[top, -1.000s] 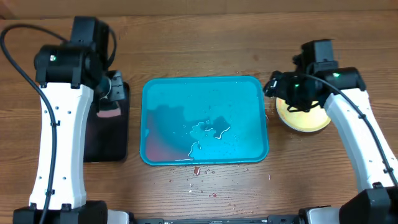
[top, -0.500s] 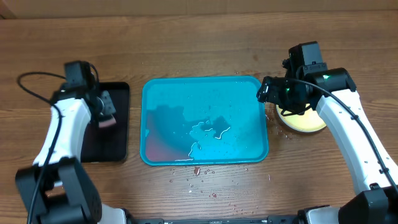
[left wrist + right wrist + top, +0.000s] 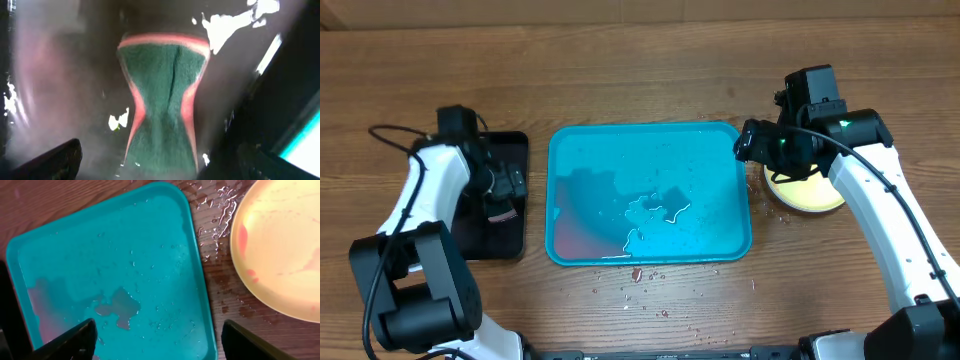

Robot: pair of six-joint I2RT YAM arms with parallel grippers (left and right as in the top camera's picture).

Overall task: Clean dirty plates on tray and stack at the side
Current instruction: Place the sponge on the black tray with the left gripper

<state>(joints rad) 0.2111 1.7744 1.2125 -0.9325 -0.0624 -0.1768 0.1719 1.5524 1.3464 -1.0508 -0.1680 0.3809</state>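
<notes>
Left hand is hanging over the black tray with its fingers spread wide, so it's released and gripping nothing. The green sponge with pink edges lies on that wet tray between them, pinched in at the waist and touching neither finger.

The turquoise tray sits in the middle of the surface with puddles of water in it. Right hand hovers above the tray's right edge, also spread wide with nothing in it.

Just right of the tray, not touching it, a yellow-rimmed plate with red smears sits on the wood, with water drops in between. Can't tell if more plates are under it. There are some red crumbs in front of the tray.
</notes>
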